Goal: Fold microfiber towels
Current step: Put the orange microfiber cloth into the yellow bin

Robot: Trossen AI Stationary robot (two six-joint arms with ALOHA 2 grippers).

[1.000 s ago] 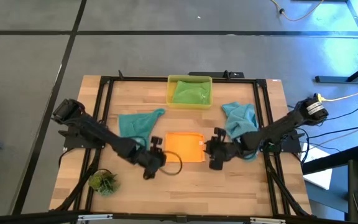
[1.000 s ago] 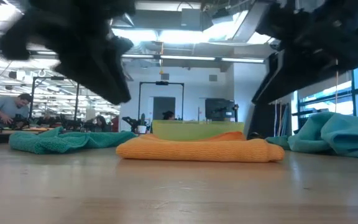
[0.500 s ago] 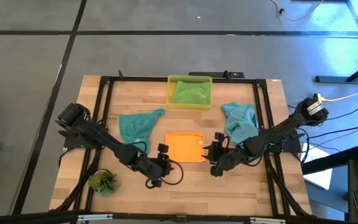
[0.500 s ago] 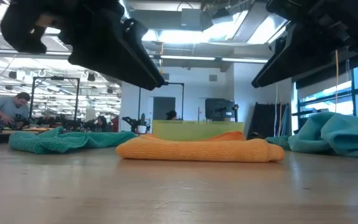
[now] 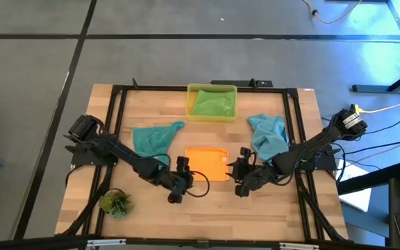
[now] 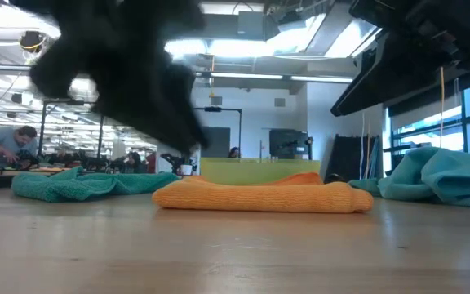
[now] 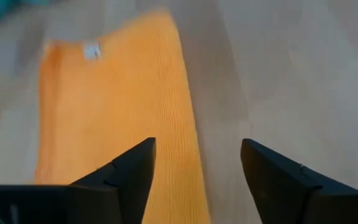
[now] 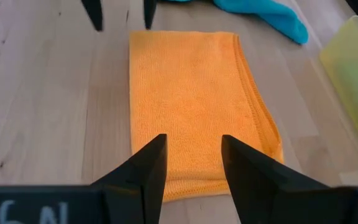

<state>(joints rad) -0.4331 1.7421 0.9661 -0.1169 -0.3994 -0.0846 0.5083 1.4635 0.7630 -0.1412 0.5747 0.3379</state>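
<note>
A wooden table point(image 5: 207, 205) stands in an open workshop; only the low view shows a person point(image 6: 5, 145) seated far behind. The folded orange towel point(image 5: 205, 163) lies at the table's middle. The left gripper point(image 5: 179, 182) and right gripper point(image 5: 242, 175) flank it, both with fingers spread and empty.

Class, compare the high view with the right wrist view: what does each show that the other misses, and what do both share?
Only the high view shows the green towel inside the yellow bin, the plant tuft, the right-hand teal towel and the whole table. Only the right wrist view shows the orange towel's stitched edge up close. Both show the orange towel, the open left pincer, the open right pincer and the left-hand teal towel.
</note>
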